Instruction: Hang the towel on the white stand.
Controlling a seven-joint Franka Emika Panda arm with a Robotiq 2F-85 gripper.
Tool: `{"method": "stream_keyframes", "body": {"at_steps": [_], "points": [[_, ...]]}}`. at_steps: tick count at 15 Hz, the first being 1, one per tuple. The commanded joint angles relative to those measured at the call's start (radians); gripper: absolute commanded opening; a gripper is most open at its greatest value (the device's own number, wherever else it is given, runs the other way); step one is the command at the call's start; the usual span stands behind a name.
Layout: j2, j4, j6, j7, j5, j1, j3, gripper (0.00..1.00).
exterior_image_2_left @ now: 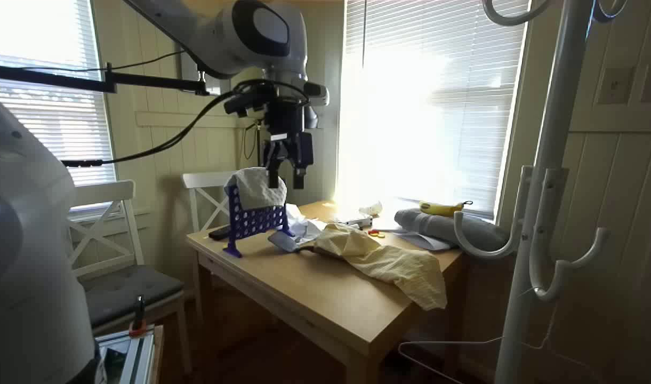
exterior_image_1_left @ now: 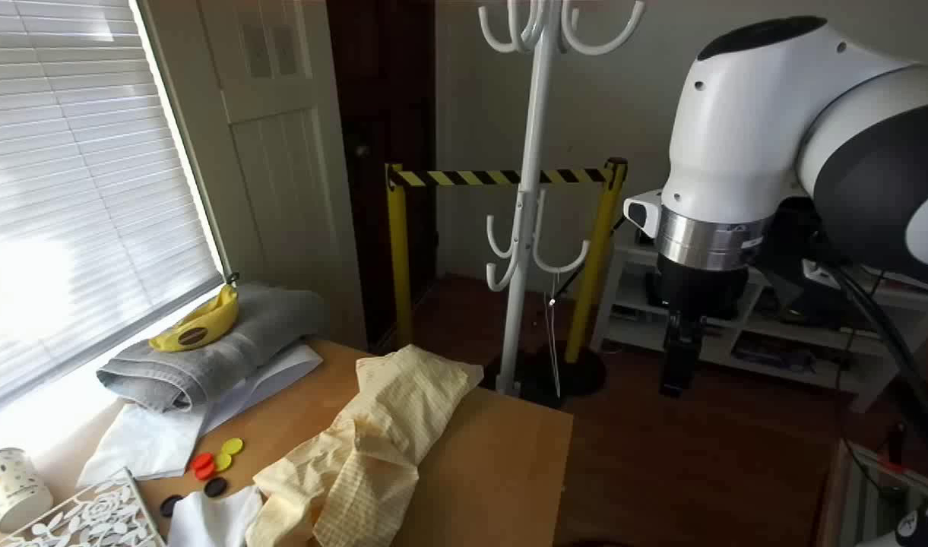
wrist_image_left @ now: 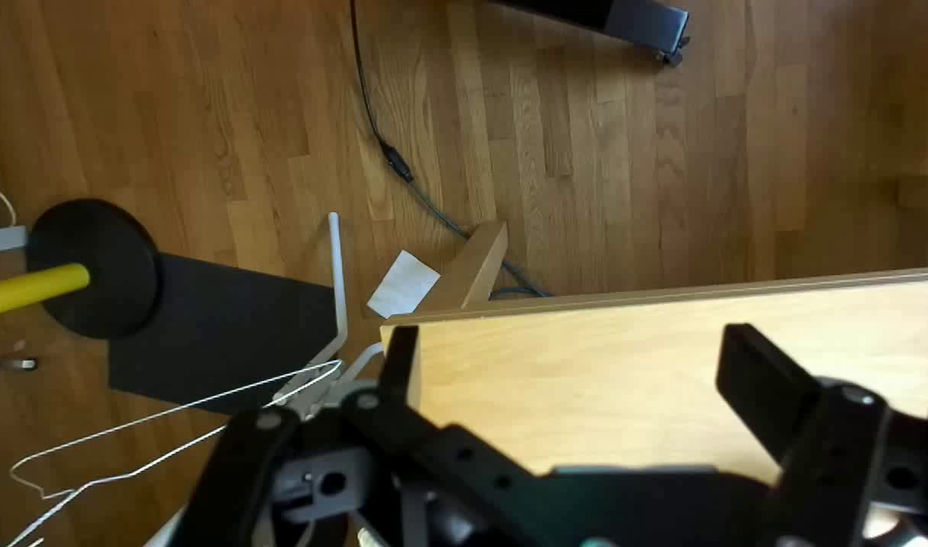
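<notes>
Pincer hangs spread wide, well apart from the towel.

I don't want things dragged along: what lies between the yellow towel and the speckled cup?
In an exterior view, from cup to towel: a white openwork piece, red, yellow and black discs, and a white cloth.

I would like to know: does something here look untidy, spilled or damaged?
Untidy, yes: the pale yellow towel lies crumpled on the table, one end over the edge, not hung on the white stand as intended. Small red, yellow and black discs lie loose near it. I see no clear spill or damage.
</notes>
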Motion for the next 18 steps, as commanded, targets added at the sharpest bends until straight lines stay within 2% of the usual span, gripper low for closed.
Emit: {"method": "stream_keyframes", "body": {"at_steps": [1, 14, 18], "points": [[0.004, 0.002, -0.002, 0.009, -0.010, 0.025, -0.022, 1.00], [0.004, 0.002, -0.002, 0.009, -0.010, 0.025, -0.022, 1.00], [0.051, 0.006, 0.231, -0.099, -0.136, 0.005, -0.048, 1.00]]}}
